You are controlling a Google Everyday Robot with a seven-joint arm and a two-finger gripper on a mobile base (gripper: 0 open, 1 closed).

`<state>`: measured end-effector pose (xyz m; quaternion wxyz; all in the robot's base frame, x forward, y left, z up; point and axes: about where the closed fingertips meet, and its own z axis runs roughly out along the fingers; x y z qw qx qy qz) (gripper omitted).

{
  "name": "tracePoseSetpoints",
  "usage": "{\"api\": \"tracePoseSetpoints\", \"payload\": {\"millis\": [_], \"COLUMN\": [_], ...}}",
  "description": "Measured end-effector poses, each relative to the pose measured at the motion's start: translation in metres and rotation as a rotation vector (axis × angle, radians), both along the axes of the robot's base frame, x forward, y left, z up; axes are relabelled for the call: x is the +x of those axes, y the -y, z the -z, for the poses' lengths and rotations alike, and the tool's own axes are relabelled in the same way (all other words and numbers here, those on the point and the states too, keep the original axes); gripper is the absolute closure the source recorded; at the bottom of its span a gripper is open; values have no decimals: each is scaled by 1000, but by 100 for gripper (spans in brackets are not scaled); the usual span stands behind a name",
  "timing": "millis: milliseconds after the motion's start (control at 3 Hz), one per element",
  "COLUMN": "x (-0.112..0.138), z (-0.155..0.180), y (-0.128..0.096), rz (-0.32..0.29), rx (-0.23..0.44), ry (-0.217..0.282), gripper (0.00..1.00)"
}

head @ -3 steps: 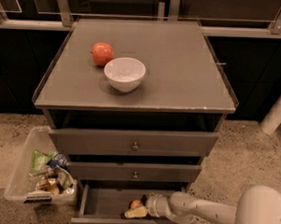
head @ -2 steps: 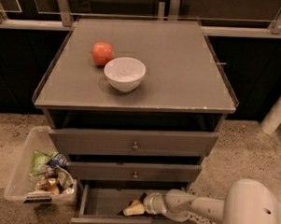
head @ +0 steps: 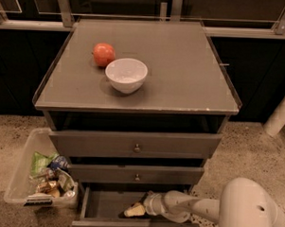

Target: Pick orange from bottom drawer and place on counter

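The bottom drawer [head: 103, 204] is pulled open under the two upper grey drawers. My gripper [head: 134, 210] is inside it, low over the drawer floor, on a white arm [head: 186, 207] that comes in from the right. A pale yellow shape sits at the gripper's tip. I cannot tell whether that is the orange or part of the gripper. No separate round orange shows in the drawer. The counter [head: 187, 74] is the flat grey cabinet top.
A white bowl [head: 126, 74] and a smaller red-orange fruit [head: 103, 54] stand on the counter's left half. A clear plastic bin [head: 21, 176] with packets sits on the floor left of the cabinet. A white post [head: 281, 114] leans at the right. My arm's white housing [head: 252, 212] fills the lower right.
My arm and gripper have shifted slightly left inside the bottom drawer. The bowl, the red-orange fruit and the drawers have not moved.
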<state>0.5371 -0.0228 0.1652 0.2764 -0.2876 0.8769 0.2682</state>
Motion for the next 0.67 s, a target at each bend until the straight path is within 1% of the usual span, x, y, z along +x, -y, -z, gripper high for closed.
{"api": "tracePoseSetpoints", "payload": {"millis": [333, 667], "x": [-1, 1], "z": [6, 12], "y": [-2, -5], "rz": [5, 11], "rx": [-16, -37], "ry": [-2, 7], "gripper": [0, 0]}}
